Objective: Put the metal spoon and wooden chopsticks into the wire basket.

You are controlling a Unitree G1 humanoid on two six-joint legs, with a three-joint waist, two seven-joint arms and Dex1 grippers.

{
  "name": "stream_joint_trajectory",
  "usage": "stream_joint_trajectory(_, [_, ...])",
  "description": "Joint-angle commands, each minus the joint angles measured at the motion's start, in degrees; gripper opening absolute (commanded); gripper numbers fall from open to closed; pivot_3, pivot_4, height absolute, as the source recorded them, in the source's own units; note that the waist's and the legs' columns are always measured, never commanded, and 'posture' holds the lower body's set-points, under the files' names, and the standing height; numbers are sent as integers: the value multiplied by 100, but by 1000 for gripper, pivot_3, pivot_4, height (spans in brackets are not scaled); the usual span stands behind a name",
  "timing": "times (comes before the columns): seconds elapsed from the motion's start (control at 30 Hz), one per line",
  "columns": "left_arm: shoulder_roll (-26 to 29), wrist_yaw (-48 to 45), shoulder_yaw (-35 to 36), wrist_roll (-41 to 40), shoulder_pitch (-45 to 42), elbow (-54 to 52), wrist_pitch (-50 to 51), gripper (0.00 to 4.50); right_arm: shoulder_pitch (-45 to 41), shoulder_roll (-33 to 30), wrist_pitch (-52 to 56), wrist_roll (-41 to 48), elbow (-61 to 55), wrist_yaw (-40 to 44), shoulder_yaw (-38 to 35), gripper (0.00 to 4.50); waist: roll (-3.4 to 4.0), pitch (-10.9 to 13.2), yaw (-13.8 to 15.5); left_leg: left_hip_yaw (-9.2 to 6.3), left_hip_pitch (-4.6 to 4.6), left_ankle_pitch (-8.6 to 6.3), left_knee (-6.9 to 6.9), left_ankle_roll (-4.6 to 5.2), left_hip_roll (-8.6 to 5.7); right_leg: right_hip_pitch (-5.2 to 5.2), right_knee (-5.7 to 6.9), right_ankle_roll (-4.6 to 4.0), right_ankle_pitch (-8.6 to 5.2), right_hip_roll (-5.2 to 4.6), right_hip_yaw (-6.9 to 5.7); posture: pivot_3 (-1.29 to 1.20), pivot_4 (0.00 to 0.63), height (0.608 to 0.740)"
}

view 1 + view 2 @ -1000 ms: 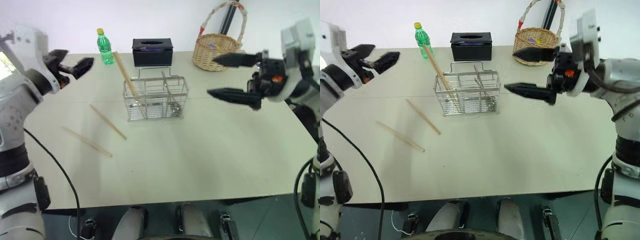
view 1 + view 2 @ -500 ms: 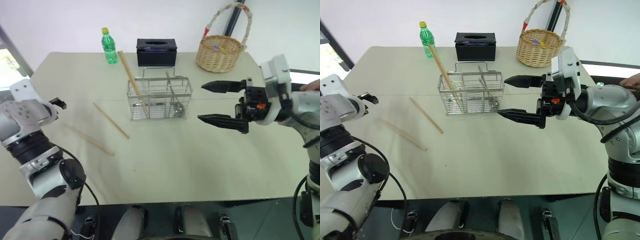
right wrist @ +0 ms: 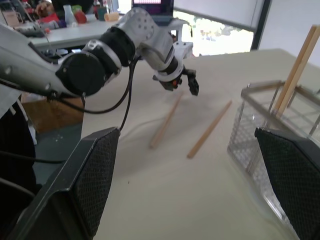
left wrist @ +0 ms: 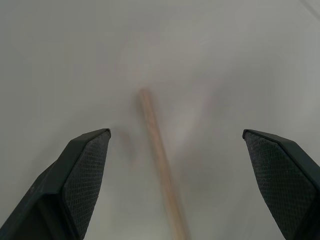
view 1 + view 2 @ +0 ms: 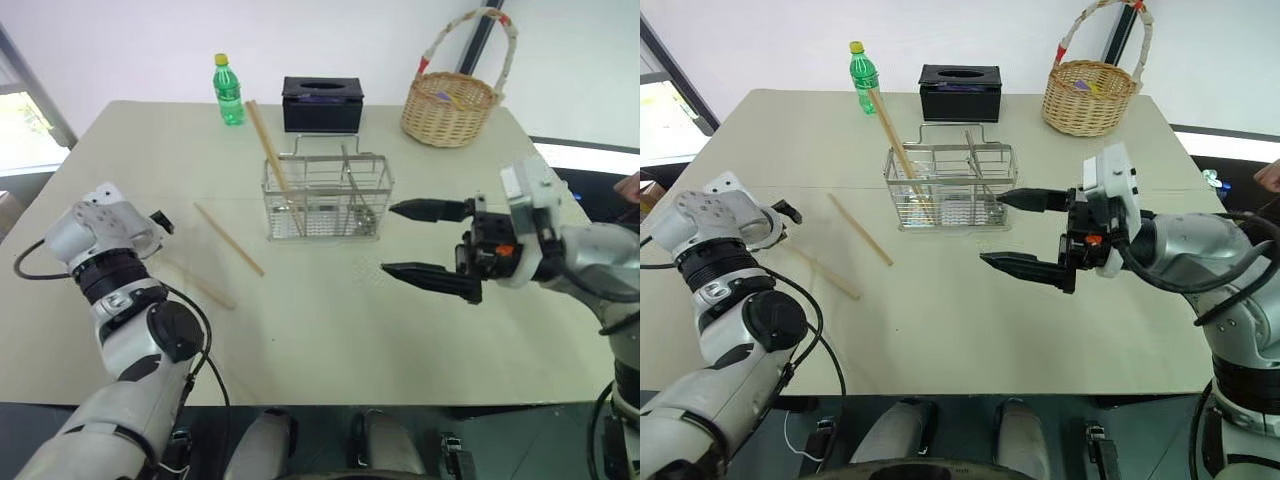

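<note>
Here, the wire basket (image 5: pixel 327 196), a rectangular silver mesh caddy with inner dividers and a wire handle, is seen standing on the table (image 5: pixel 330 320) towards its far side. Four wooden chopsticks are counted: two chopsticks are propped side by side at a slant in the basket's left compartment, their upper ends rising well above the rim, and two lie flat on the table to the basket's left. Of these, the nearer chopstick (image 5: pixel 229 239) lies just beside the basket, and the outer chopstick (image 5: pixel 200 283) is partly hidden by the left arm. A thin metal handle, taken to be the metal spoon (image 5: pixel 352 183), is seen leaning inside the basket (its bowl cannot be made out through the mesh).

The left gripper (image 4: pixel 182 175) is held low over the table, pointing down at the outer chopstick, whose end lies between the two widely parted fingers without being touched. The right gripper (image 5: pixel 415 240) is held level above the table, just right of the basket, pointing to the left; its fingers are spread wide, one above the other, and nothing is held.

Behind the basket, one green bottle (image 5: pixel 228 90), one black tissue box (image 5: pixel 322 104) and one wicker basket (image 5: pixel 452 103) with a tall handle are set along the far edge.
</note>
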Motion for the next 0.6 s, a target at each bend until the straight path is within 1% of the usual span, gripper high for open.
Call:
stream_joint_trajectory(0.03, [47,200,106,-49,-249,283,-360,4500,12,-75,-73,134,-203,-134,-270,4478,0,0,-2,0,0,-1,0,0,0,0,0,0,0,0,0,0,150,661])
stream_joint_trajectory(0.13, [57,348,145,-107,-297,539,-588,3606,48,-54,-64,190,-227,-255,-317,4500,0,0,-1,0,1,-4,0,5,1,0,1,2,1,0,-1,0,150,661])
stream_joint_trajectory(0.33, [90,539,183,-237,-321,835,-909,486,181,-78,-103,214,-283,-360,-373,4500,-1,-1,14,-1,2,-9,2,13,-1,3,1,3,1,0,-2,0,150,661])
stream_joint_trajectory(0.37, [95,565,187,-258,-321,855,-930,36,186,-77,-108,224,-287,-379,-378,4500,-1,-1,13,-1,2,-8,3,13,-1,3,1,3,2,-1,-2,0,150,661])
stream_joint_trajectory(0.6, [193,667,174,-393,-334,924,-982,36,168,-68,-149,243,-222,-442,-349,4500,-1,-2,4,-1,2,-7,3,16,-1,3,2,3,2,0,-2,0,150,661])
